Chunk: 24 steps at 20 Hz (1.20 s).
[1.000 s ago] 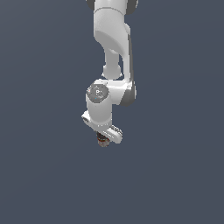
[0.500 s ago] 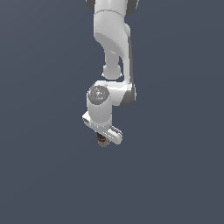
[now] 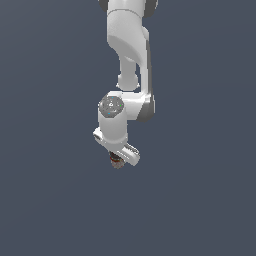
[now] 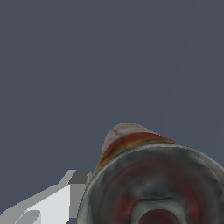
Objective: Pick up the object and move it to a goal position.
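Exterior view, white gripper (image 3: 118,161) clasping tin can (image 3: 117,161), surroundings featureless

glossy metal can (image 4: 153,183), smooth white plastic-looking gripper (image 3: 118,159), matt grey backdrop (image 3: 50,150).

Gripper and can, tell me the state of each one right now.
gripper: pointing down, shut on the can
can: held between the gripper's fingers, showing below the gripper in the exterior view
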Each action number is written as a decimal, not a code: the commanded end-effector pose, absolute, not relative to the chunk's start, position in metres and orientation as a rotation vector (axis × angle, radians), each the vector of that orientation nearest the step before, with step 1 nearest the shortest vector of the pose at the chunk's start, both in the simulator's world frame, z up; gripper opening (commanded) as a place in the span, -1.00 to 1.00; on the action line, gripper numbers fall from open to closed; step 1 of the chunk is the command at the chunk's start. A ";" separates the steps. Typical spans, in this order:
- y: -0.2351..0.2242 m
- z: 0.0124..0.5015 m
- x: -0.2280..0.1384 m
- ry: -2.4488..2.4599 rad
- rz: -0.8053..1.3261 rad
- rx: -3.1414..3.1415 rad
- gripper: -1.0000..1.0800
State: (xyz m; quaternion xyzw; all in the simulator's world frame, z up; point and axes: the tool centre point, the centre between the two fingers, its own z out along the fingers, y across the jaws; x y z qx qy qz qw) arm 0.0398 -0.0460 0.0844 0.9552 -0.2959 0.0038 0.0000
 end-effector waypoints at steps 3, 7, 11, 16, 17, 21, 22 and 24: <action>-0.057 0.121 0.058 -0.994 0.095 2.985 -1.00; -0.074 0.176 0.080 -1.093 0.211 2.950 -1.00; -0.098 0.251 0.102 -1.222 0.366 2.892 -1.00; -0.129 0.354 0.116 -1.385 0.571 2.792 -1.00; -0.134 0.370 0.116 -1.410 0.604 2.774 -1.00; -0.149 0.423 0.115 -1.487 0.706 2.712 -1.00; -0.152 0.433 0.115 -1.501 0.726 2.700 -1.00; -0.156 0.450 0.113 -1.524 0.757 2.679 -1.00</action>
